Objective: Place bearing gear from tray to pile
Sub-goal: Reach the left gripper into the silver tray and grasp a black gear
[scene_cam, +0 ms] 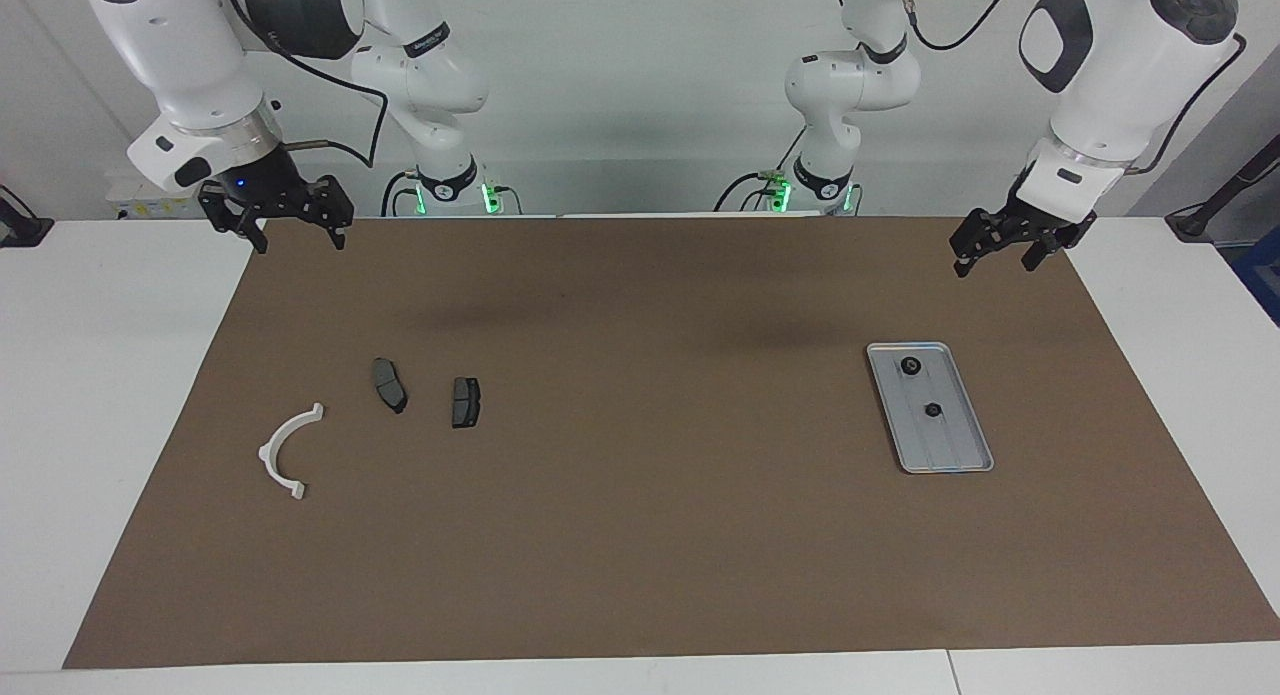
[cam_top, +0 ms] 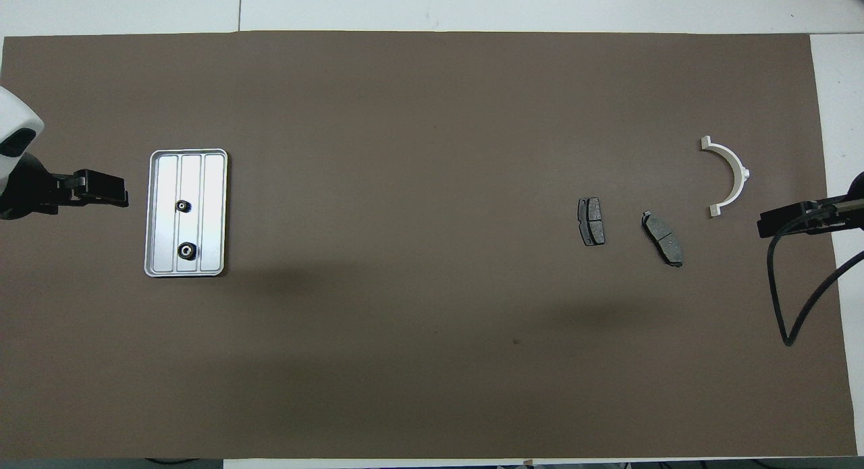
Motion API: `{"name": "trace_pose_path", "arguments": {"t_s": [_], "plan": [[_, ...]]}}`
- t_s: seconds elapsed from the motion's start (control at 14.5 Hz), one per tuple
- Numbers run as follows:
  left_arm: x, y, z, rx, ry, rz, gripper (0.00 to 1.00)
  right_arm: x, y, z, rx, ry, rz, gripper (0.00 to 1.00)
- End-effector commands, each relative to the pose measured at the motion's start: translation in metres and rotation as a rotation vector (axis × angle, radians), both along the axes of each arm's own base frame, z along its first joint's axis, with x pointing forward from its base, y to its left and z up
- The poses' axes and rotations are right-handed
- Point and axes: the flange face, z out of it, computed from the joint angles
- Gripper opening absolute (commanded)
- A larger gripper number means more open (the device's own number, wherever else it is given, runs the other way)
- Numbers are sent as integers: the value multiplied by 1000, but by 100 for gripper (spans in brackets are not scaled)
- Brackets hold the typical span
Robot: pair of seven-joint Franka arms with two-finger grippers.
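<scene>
left pincer (scene_cam: 1010,253) gape shows facing, overhead hides it.

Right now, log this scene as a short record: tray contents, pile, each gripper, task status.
tray: ridged silver-grey metal tray, toward the left arm's end of the brown mat
tray contents: two small black bearing gears
pile: white semicircular plastic bracket, two dark grey brake-pad pieces
left gripper: open, empty, raised over the mat's edge
right gripper: open, empty, raised over the mat's edge
status: no gear moved yet
</scene>
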Motion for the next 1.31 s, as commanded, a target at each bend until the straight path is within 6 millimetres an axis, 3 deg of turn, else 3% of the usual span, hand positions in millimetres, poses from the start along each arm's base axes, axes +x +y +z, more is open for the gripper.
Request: {"name": "trace_pose_path", "arguments": {"t_s": [0.0,0.28,0.76,1.03,1.24], "plan": [[-3,12,-48,15,-20,23,100,-5,-4,-1,-6,-21,-15,100],[-9,22,-125,13,-28,39,100,-6,-15,-1,-5,-20,-7,100],[-7,17,-199,11,33,73,83,-7,-14,-1,-5,-12,-1,100],[-20,16,-224,11,60,72,81,-7,-6,-1,-5,-10,-2,100],[-25,15,-228,12,76,72,81,-6,-13,-1,-5,-18,0,100]]}}
